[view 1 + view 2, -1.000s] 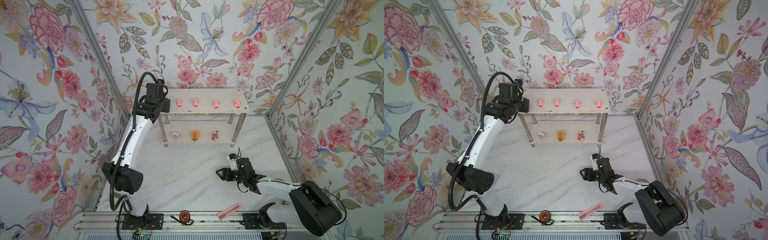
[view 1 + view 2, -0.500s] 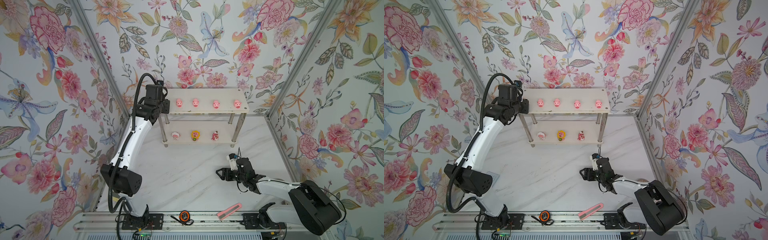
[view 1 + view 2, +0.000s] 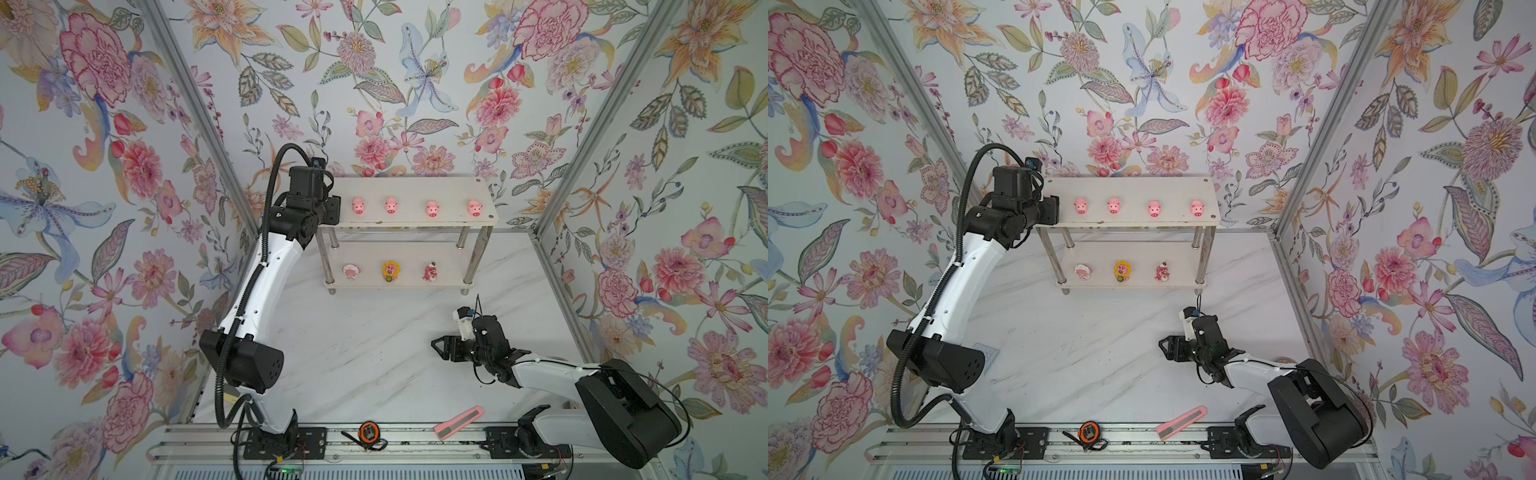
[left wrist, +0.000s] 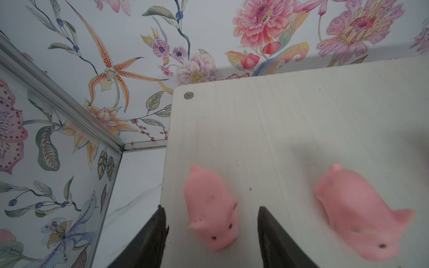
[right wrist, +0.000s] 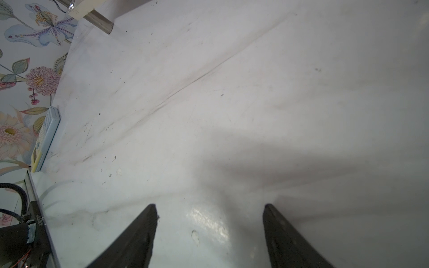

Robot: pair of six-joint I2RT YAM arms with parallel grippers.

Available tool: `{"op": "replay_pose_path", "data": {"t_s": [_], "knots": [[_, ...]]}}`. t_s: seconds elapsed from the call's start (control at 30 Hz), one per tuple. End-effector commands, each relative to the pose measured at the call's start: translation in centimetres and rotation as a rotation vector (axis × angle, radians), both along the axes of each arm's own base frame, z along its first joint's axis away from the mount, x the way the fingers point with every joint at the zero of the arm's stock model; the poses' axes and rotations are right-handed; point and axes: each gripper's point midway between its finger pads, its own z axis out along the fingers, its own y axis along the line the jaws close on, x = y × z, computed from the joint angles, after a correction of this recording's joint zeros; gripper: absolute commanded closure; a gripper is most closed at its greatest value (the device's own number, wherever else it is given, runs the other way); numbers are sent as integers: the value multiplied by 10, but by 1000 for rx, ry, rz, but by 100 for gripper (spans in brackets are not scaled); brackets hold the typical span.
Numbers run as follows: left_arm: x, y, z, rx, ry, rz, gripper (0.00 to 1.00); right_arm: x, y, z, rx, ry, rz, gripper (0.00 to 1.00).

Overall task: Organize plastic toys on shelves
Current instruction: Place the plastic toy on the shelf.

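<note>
In both top views the left gripper (image 3: 331,210) sits at the left end of the shelves (image 3: 415,189), on the top board beside a row of four pigs (image 3: 390,205). The lower board carries three character figurines (image 3: 390,271). The right gripper (image 3: 439,347) is out over the marble table (image 3: 353,353), well apart from the rack.

The left wrist view shows the left gripper's jaws parted around a fifth pig (image 4: 211,208), with a gap on each side and touching nothing.

In the right wrist view the right gripper (image 5: 209,205) is spread wide and empty.
</note>
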Motion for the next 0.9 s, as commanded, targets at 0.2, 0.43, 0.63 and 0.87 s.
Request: {"op": "replay_pose_path", "data": {"t_s": [0.2,0.43,0.63,0.87], "knots": [[-11,7,43,-15,-70,-6,27,-15,-2,-20,-36,88,9,26],[2,0,21,-19,-27,-18,26,-15,-4,-20,-41,81,6,25],[12,-2,4,-8,12,-21,26,-15,-4,-20,-41,85,7,25],[21,-4,-12,-3,46,-14,36,-14,-4,-22,-46,87,6,26]]}}
